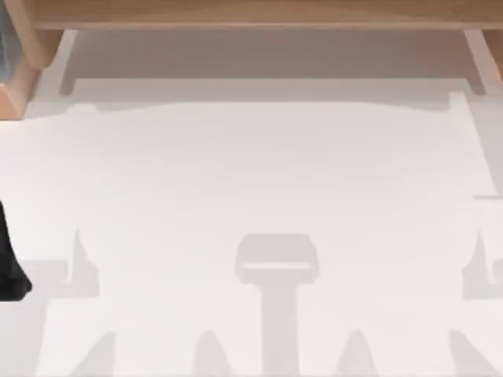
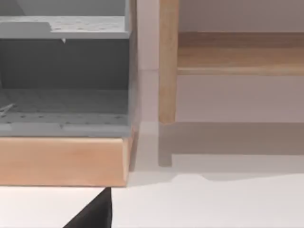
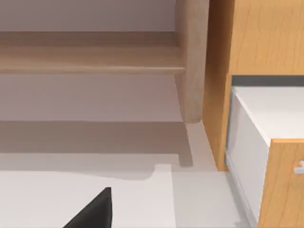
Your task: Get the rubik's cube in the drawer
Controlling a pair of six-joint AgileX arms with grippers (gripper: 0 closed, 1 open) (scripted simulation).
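one white table, one wooden shelf, one drawer

A white worktop runs up to a wooden shelf. Beside the shelf's leg stands a wooden cabinet with its white drawer pulled out.

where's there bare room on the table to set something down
The white table is bare across its middle, from the wooden shelf rail at the far edge down to the near edge. Tighter at the far left corner, by the wooden unit, and at the left edge, where a dark arm part intrudes.
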